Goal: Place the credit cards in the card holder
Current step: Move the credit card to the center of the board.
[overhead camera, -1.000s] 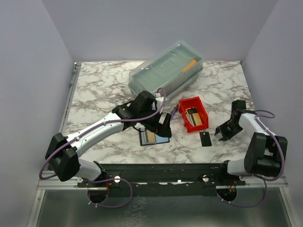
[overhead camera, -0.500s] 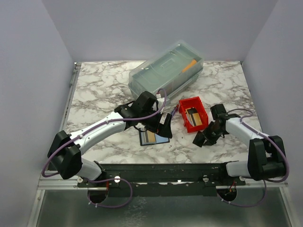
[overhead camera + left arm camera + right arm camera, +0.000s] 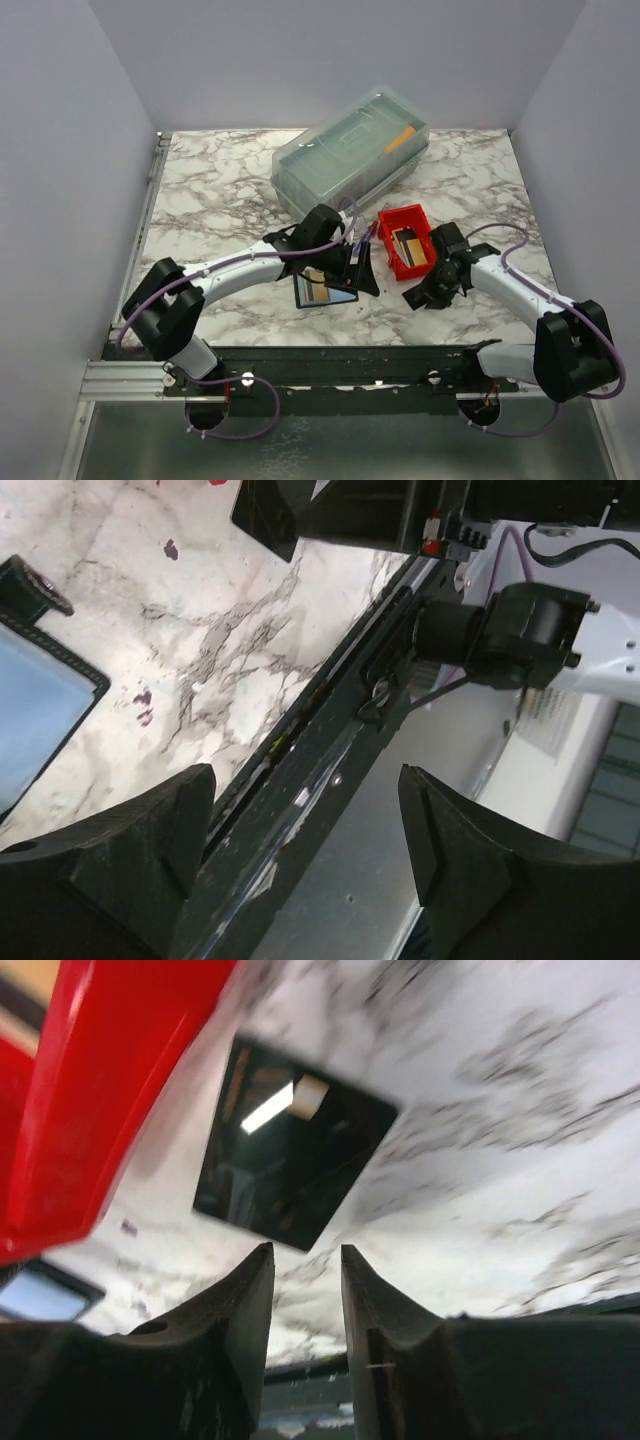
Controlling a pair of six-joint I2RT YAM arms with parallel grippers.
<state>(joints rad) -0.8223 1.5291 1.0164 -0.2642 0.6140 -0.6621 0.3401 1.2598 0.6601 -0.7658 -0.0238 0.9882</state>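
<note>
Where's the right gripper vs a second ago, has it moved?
Yes. The right gripper has swung left, from well to the right of the red bin to just off the bin's near corner.

A robotics lab cell — pale lilac walls (image 3: 60, 150) box in a white marble-patterned tabletop (image 3: 220, 190) beyond two white-and-black robot arms (image 3: 240, 268), their bases bolted to a black metal rail (image 3: 350, 358).

— The table (image 3: 215, 190) shows a white marble pattern veined in grey, and plain pale lavender walls (image 3: 330, 60) close it in on three sides.
— A black rail (image 3: 340, 362) runs along its near edge, grey sheet metal (image 3: 340, 455) lies below, and the light falls soft and even.
</note>
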